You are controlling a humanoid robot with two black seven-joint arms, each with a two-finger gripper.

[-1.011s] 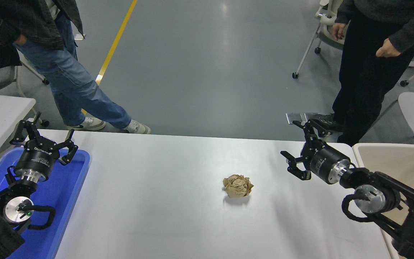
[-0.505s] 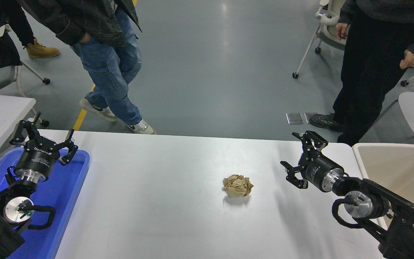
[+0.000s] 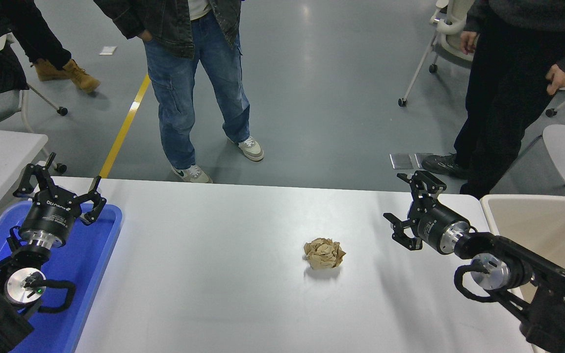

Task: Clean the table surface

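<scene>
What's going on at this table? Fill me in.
A two-armed robot is set to clean the white table. A crumpled brown paper ball lies on it, touched by nothing. The right gripper hangs open, off to the ball's right. The left gripper is parked open over a blue tray. A beige bin sits at the right edge. Two people stand at the far side.

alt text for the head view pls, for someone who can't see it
A crumpled brown paper ball lies alone on the white table surface, with the open right end effector held above the table to its right. The open left end effector is parked over a blue tray at lower left; two people stand beyond the far edge.
</scene>
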